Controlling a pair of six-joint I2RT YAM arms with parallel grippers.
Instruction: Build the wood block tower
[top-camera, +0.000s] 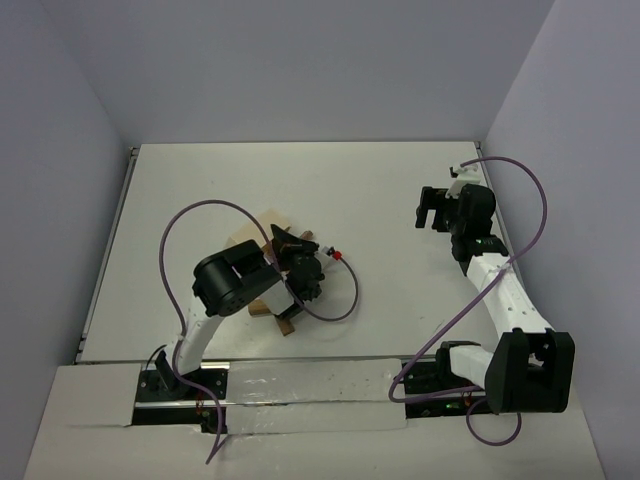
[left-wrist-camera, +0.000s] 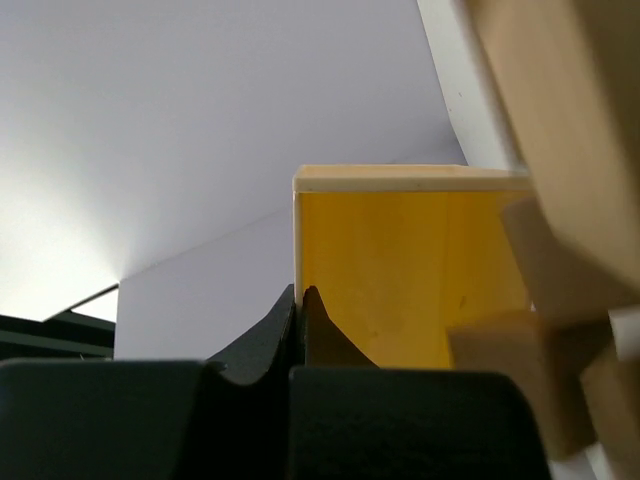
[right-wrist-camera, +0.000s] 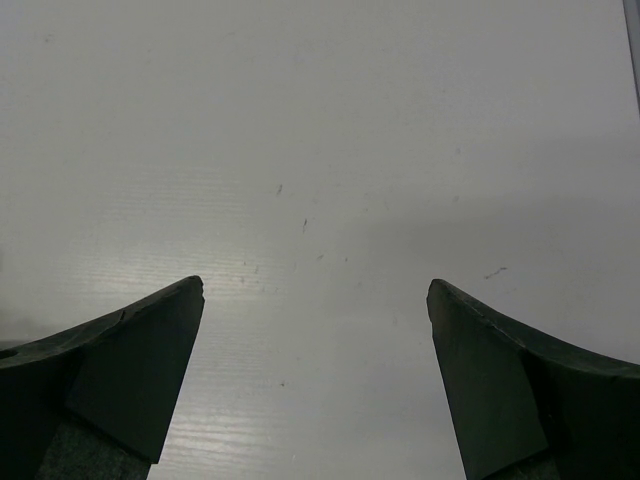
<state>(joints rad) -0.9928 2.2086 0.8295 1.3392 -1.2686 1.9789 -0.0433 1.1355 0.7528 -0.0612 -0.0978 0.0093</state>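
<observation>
Fingers (left-wrist-camera: 325, 335) of the left gripper (left-wrist-camera: 300, 292) pinch the thin edge of one pale box over tan and reddish-brown wood blocks (top-camera: 287, 322) heaped toward the near-left corner of the table (top-camera: 400, 180); the arm hides their count. Right gripper (right-wrist-camera: 315, 285) gapes.

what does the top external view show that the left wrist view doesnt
Only the top external view: the whole table, and the right hand off at the far right with bare tabletop around it. Only the left wrist view: the left hand with its fingers closed on the thin edge of a wooden box with a yellowish face. Both: the wood blocks, a small pile from above, blurred tan shapes at the right edge of the wrist view.
</observation>
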